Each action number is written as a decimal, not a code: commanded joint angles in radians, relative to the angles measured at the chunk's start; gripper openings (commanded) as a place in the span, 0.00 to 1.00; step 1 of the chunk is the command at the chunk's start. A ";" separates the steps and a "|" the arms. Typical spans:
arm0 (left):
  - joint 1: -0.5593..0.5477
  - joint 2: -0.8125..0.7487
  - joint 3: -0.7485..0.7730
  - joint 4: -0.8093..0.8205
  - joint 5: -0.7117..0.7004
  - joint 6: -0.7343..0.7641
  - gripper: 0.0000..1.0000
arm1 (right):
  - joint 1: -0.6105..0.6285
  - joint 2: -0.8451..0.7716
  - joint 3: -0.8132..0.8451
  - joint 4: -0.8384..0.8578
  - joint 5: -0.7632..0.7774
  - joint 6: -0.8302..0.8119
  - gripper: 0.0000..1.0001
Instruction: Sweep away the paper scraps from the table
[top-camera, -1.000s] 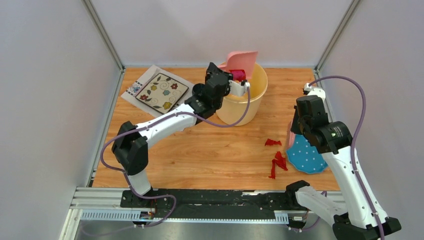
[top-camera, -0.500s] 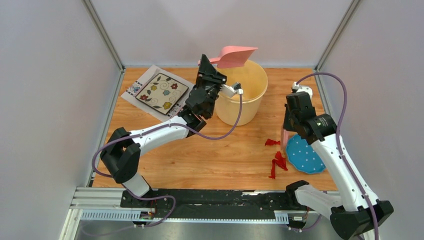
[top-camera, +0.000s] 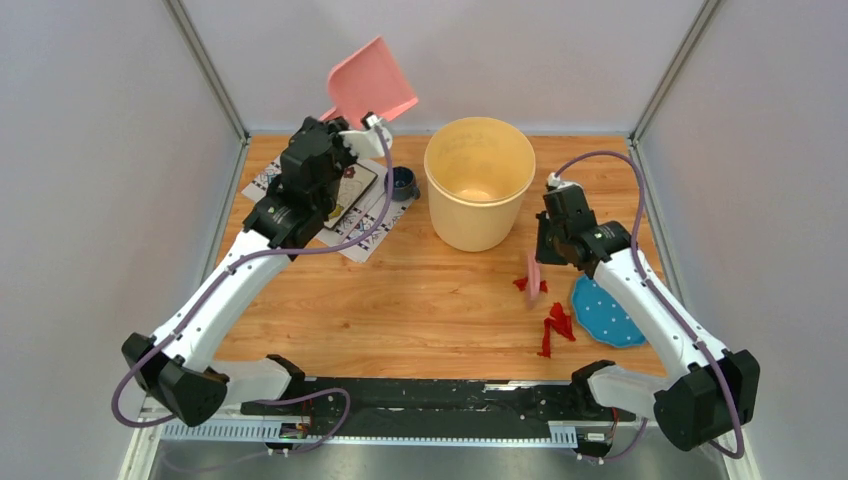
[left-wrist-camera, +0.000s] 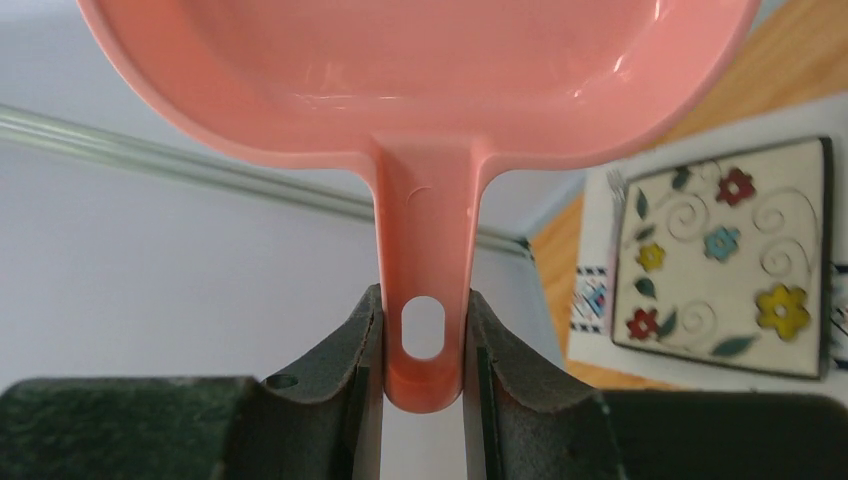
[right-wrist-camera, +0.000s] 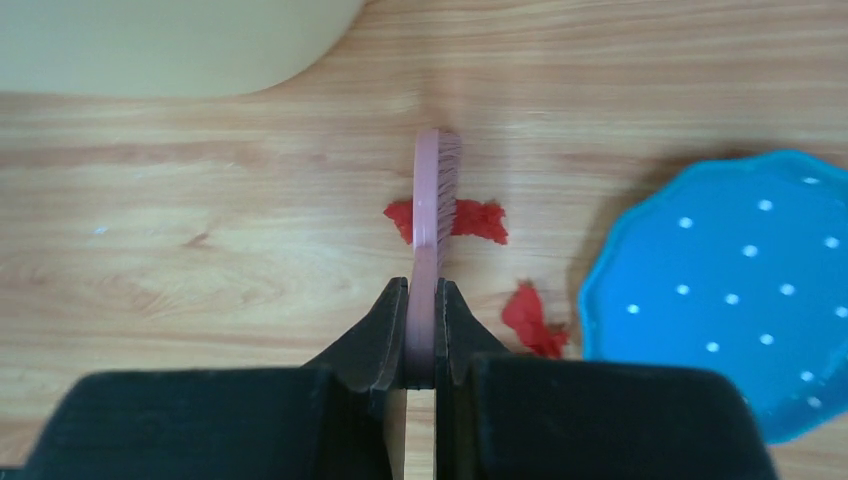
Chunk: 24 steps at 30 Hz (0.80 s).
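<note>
Paper scraps (right-wrist-camera: 478, 220) lie just ahead of the right gripper's (right-wrist-camera: 421, 300) brush (right-wrist-camera: 437, 190).

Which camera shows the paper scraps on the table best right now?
Top external: it shows the whole patch of paper scraps on the table, beside the brush and blue plate. Right wrist shows only two, close up, one behind the brush. Left wrist shows none, just the dustpan, flowered plate, fork and placemat.

Red paper scraps (top-camera: 556, 324) (crumpled, a few) lie on the wood-grain table (top-camera: 420, 300), right side.
</note>
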<state>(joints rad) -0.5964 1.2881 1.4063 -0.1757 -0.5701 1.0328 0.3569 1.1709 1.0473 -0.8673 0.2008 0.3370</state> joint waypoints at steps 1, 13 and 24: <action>0.085 -0.085 -0.128 -0.195 0.099 -0.237 0.00 | 0.178 -0.007 -0.017 0.028 -0.181 0.056 0.00; 0.271 -0.176 -0.253 -0.289 0.251 -0.353 0.00 | 0.517 -0.017 0.319 -0.381 0.214 0.227 0.00; 0.282 -0.188 -0.317 -0.471 0.337 -0.376 0.00 | 0.375 -0.033 0.240 -0.743 0.382 0.453 0.00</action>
<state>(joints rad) -0.3202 1.1255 1.1175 -0.5606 -0.2932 0.6933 0.7971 1.1339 1.3426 -1.3117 0.5034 0.7109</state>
